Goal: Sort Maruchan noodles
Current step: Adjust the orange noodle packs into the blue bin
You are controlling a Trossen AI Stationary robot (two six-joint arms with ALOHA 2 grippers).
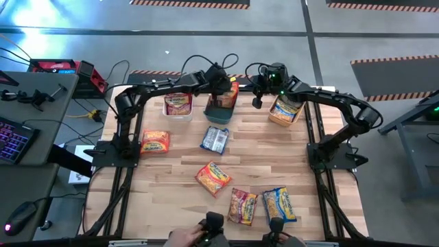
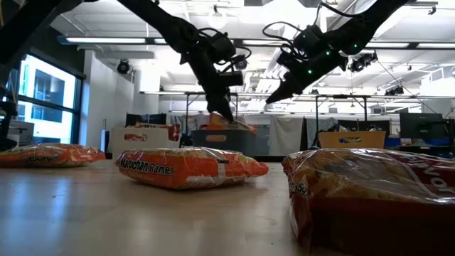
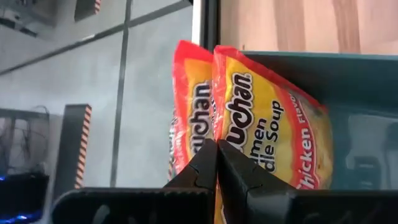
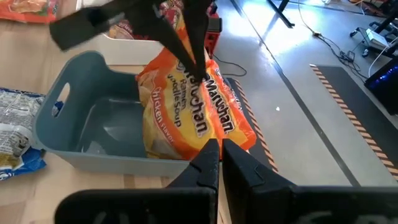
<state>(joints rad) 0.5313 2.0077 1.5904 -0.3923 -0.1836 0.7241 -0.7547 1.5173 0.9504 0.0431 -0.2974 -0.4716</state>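
Left gripper (image 1: pixel 224 91): clenched on an orange packet (image 4: pixel 193 115) and holding it over the far rim of the teal bin (image 1: pixel 219 110); in the left wrist view the fingers (image 3: pixel 202 168) are pressed together on the packet's edge.
Right gripper (image 1: pixel 258 101): raised in the air between the teal bin and the orange bin (image 1: pixel 285 112); its fingers are closed together and grasp nothing.
Table (image 1: pixel 178 154): a wooden top; three bins stand in a row along its far side.
Teal bin: the middle one; the held orange packet leans half inside it, with its upper part over the rim.
White bin (image 1: pixel 178 106): on the left of the teal bin, with a pink-red packet (image 1: pixel 178 104) lying inside.
Orange bin: on the right, with a blue-and-yellow packet (image 1: pixel 287 108) inside.
Loose packets on the table: one orange near the left edge (image 1: pixel 155 142), one blue-and-white (image 1: pixel 215 140) just in front of the teal bin, one orange in the middle (image 1: pixel 213 177), then one pink-red (image 1: pixel 242 205) and one blue-and-yellow (image 1: pixel 279 204) close together at the near side.
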